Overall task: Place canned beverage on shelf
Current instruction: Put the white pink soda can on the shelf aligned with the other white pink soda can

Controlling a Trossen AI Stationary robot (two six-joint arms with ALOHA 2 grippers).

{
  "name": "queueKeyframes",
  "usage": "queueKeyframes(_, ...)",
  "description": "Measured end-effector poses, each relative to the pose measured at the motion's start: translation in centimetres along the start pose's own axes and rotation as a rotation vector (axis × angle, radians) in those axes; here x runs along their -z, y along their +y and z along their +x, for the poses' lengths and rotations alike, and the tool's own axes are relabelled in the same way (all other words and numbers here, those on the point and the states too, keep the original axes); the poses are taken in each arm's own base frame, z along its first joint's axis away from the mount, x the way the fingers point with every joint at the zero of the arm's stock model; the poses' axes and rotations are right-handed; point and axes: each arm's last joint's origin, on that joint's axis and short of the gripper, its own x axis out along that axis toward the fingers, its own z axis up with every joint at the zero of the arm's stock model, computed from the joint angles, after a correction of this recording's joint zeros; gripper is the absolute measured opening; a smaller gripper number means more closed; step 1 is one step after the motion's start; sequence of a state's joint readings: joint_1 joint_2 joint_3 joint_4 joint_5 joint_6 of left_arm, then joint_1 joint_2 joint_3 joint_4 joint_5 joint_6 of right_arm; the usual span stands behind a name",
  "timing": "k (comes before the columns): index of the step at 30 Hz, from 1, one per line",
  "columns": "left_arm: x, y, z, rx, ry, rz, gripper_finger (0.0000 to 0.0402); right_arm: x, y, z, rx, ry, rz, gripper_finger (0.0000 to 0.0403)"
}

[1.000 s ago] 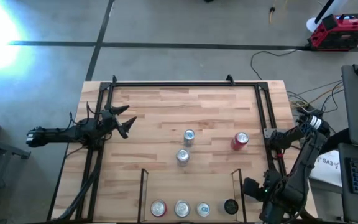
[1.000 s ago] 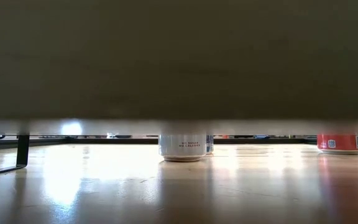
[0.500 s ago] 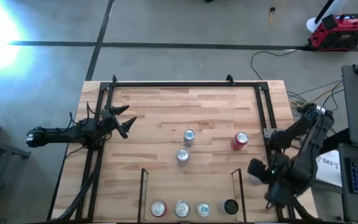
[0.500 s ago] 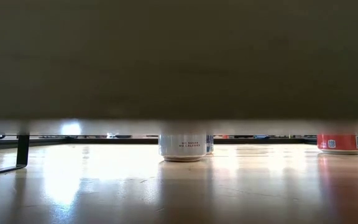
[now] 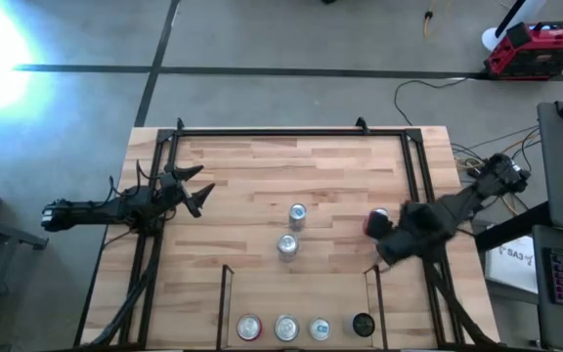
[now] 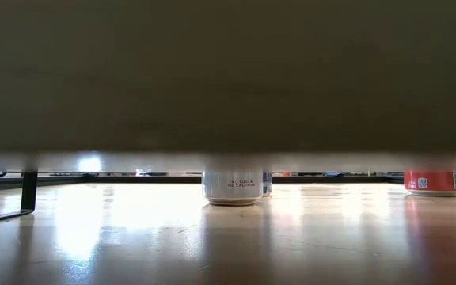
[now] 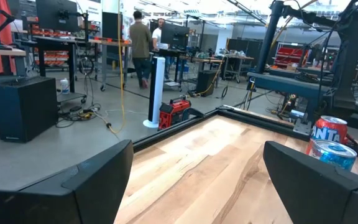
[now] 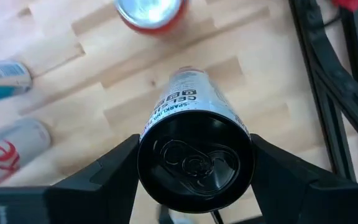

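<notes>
Two slim cylindrical cans (image 5: 296,215) upright.

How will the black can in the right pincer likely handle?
The black can looks rigid with smooth sides, so it may slip in the right pincer. Tall and narrow, it probably tips easily if set down crooked; on its side it would roll.

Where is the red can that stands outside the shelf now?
In the high view the red can stands on the table's right half, right of the two silver cans, with the right pincer close beside it.
</notes>
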State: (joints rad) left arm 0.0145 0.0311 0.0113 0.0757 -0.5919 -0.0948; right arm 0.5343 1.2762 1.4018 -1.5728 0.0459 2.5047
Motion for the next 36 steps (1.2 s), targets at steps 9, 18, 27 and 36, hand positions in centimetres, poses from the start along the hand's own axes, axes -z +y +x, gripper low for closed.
queueKeyframes(9,0.0,0.0,0.0,0.0,0.0,0.0,0.0346,-2.8,4.9,1.0,0.008,0.045,-0.073,0.0238)
queueKeyframes(18,0.0,0.0,0.0,0.0,-0.001,-0.001,0.0346,-1.8,8.7,0.0,-0.026,0.086,-0.221,0.0238)
queueKeyframes(27,0.0,0.0,0.0,0.0,-0.002,-0.001,0.0346,2.5,10.0,-1.9,-0.025,0.122,-0.39,0.0241)
queueKeyframes(36,0.0,0.0,0.0,0.0,-0.002,-0.001,0.0346,6.7,7.5,-2.5,-0.046,0.126,-0.435,0.026)
